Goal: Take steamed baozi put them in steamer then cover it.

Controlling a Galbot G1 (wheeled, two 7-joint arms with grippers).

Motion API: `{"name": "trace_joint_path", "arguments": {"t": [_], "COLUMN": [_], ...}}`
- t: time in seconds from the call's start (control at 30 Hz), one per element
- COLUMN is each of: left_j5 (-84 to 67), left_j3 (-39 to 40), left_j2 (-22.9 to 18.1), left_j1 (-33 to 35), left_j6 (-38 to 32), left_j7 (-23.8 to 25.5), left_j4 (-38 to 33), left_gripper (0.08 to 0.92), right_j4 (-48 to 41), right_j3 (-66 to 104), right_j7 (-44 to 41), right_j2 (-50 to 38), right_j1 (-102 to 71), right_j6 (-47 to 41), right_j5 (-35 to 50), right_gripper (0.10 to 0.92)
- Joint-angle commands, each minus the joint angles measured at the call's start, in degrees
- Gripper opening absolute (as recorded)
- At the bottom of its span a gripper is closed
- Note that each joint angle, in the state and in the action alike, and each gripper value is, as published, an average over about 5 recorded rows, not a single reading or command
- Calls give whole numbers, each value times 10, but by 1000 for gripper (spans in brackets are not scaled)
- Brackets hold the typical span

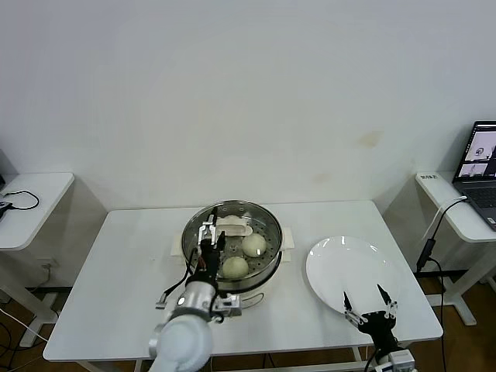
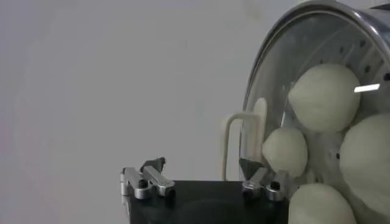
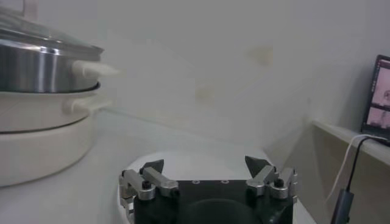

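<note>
Our left gripper [image 1: 211, 235] is hanging right above the steamer [image 1: 267, 273], on its left half. Its jaws are standing wide apart and are holding nothing. In the left wrist view the cream handle [image 2: 234, 143] of the cover [image 2: 274, 73] is showing past the fingertips, not between them. We are thinking the gripper is sitting there because the handle is the part to grab or let go of.

We are seeing the cover [image 1: 236, 226] lying flat on top of the steamer, so it is looking shut. The steamed baozi [image 2: 323, 97] are sitting inside, under the glass. We are counting three of them through the cover in the left wrist view. From the head view we are seeing only two [image 1: 253, 245]; the handle and the gripper are hiding the rest.

Our right gripper [image 1: 363, 294] is waiting well to the right of the steamer, above the near edge of the white plate [image 1: 341, 263]. Its jaws are wide apart too, and empty. One plate is lying there with nothing on it, so we are guessing every bun is in the pot. We are counting one steamer, one cover, one plate, two grippers.
</note>
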Motion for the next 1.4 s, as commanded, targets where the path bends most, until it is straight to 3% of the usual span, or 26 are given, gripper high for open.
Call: {"name": "trace_joint_path", "arguments": {"t": [0.03, 0.2, 0.43, 0.87, 1.4], "left_j5": [-411, -775, -921, -916, -915], "left_j3": [-118, -219, -277, -313, -318], "left_j2": [30, 48, 41, 32, 30], "left_j1": [189, 243, 272, 314, 328], "left_j6": [-52, -101, -119, -189, -196], "left_j7": [-131, -206, -275, -256, -244], "left_j4": [-150, -164, -139, -52, -62], "left_gripper": [823, 823, 823, 823, 823], "right_j4": [2, 6, 13, 31, 57], "right_j3": [3, 6, 8, -10, -31], "right_j7": [0, 0, -3, -2, 0], "right_j2": [-24, -25, -27, -54, -55], "right_j1": [-14, -16, -25, -44, -52], "right_j6": [5, 3, 5, 5, 2], "right_j5": [19, 20, 24, 57, 65], "right_gripper": [823, 823, 823, 823, 823]}}
